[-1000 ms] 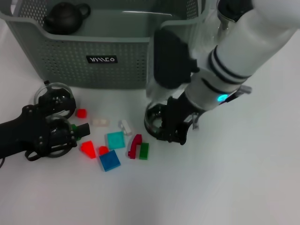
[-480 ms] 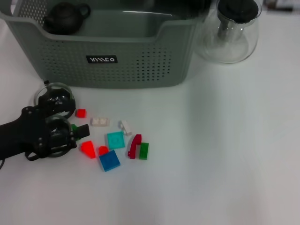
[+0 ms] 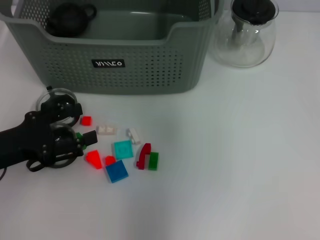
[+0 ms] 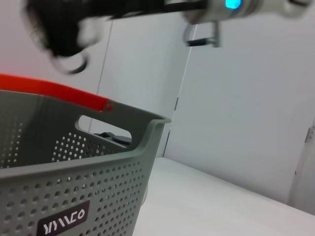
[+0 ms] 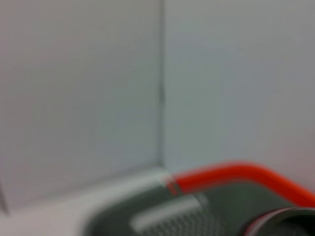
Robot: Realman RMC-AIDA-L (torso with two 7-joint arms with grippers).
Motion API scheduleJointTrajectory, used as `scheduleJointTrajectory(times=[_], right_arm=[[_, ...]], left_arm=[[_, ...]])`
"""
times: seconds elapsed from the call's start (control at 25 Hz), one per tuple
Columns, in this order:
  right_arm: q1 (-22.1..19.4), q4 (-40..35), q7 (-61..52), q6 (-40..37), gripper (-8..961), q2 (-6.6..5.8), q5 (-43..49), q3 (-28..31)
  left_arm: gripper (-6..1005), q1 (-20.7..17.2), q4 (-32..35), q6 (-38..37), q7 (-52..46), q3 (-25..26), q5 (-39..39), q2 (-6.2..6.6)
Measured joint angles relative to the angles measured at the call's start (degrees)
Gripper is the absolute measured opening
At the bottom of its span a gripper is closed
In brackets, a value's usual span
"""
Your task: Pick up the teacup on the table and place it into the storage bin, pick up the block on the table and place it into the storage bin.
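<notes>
Looking down on a white counter [image 3: 240, 165] with the bin [image 3: 140, 65] at the far edge, toward the far left corner. Holding a black teapot [image 3: 70, 19] in its far left corner. Standing just right of the bin, at the far edge: a glass jug [image 3: 246, 37] with a black lid.

Lying low by the left edge, pointing right: the left end effector [image 3: 87, 139], black. Wide open, holding nothing. Sitting just behind it, close enough to look like touching: a clear glass teacup [image 3: 56, 100], upright on the counter, near the front wall of the bin but outside it.

Lying in a little bunch just right of the left end effector, in front of the bin:
- small red block [image 3: 86, 120], nearest the bin
- white block [image 3: 106, 130] and a smaller white bit [image 3: 133, 135]
- teal block [image 3: 123, 149]
- blue block [image 3: 116, 171], nearest the front edge
- dark red block [image 3: 144, 155] touching a green block [image 3: 153, 160]

Showing up high in the left wrist view, above the bin: the right end effector [image 4: 64, 29], dark and smeared. Nearly closed, most likely holding something.
</notes>
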State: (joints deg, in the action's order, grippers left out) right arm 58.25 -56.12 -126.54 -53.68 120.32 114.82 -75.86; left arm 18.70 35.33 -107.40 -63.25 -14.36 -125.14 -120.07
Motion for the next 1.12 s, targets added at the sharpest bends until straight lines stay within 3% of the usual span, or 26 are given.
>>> scheduleJointTrajectory(times=[0.16,0.32,1.12], right_arm=[[13.62,15.58,-11.22,4.09,59,0.24,17.78,0.79],[19.97,23.13,-16.43,5.92,57,0.56,27.6,2.27],[17.07,29.44,-16.49,6.7,59,0.09,30.37,2.23]], left_arm=[[820,0.01,0.01,0.0,-0.02,0.03,0.04,-0.22],[820,0.02,0.0,-0.01,-0.03,0.03,0.05,-0.61],[816,0.02,0.0,0.53,-0.03,0.03,-0.37,-0.78]])
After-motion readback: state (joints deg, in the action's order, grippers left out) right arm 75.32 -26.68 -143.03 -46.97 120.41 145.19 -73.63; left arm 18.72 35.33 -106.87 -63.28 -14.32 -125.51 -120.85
